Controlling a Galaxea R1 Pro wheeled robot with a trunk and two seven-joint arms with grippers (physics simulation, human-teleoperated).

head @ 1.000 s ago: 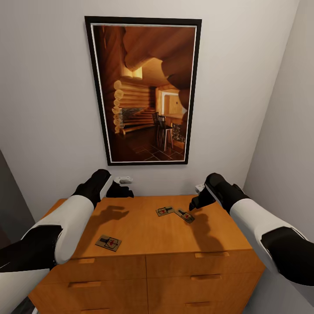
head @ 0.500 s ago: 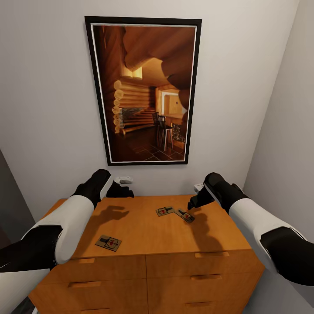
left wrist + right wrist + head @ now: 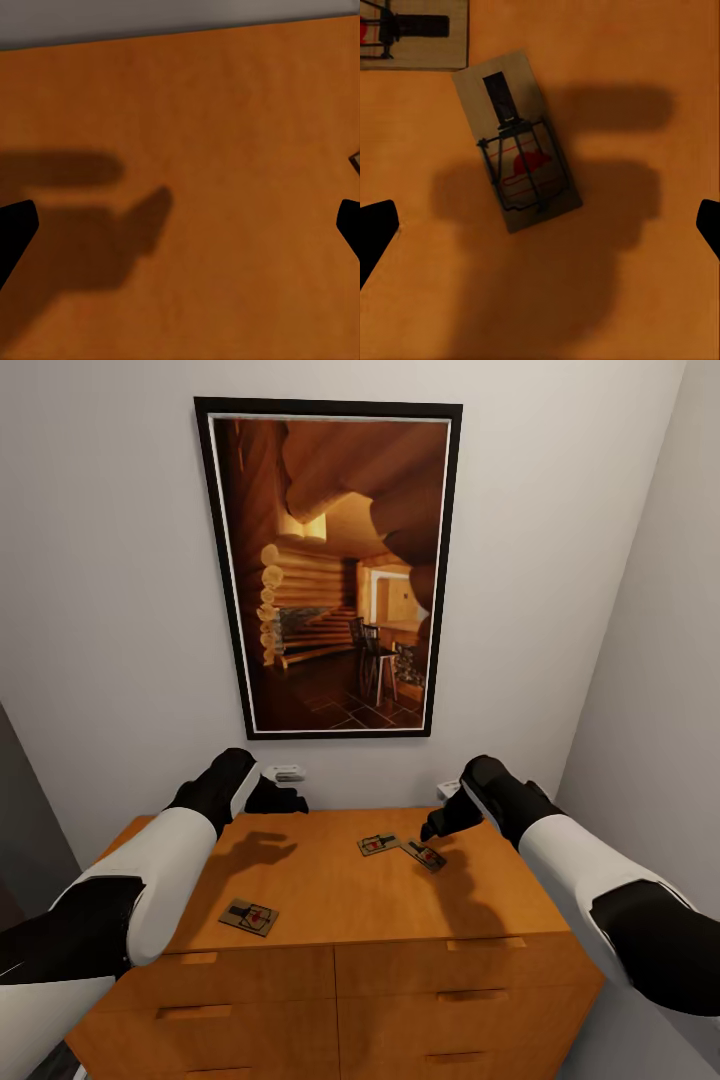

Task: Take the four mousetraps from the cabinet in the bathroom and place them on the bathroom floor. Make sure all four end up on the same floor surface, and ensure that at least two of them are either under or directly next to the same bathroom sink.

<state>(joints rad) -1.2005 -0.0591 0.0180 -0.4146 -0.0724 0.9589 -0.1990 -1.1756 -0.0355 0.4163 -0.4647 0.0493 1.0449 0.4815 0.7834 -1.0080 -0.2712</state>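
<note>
A framed picture [image 3: 330, 568] of a log cabin hangs on the white wall above the cabinet [image 3: 330, 920]. Both arms reach over the cabinet's flat top. The left gripper [image 3: 285, 800] hovers near the back edge, its fingers [image 3: 15, 232] spread wide over bare wood. The right gripper [image 3: 437, 826] hangs just above one trap [image 3: 517, 142], fingers [image 3: 376, 225] apart, grasping nothing. A second trap [image 3: 378, 844] lies just beside that one, corners nearly touching. A third trap [image 3: 249, 917] lies well apart, near the front left edge.
</note>
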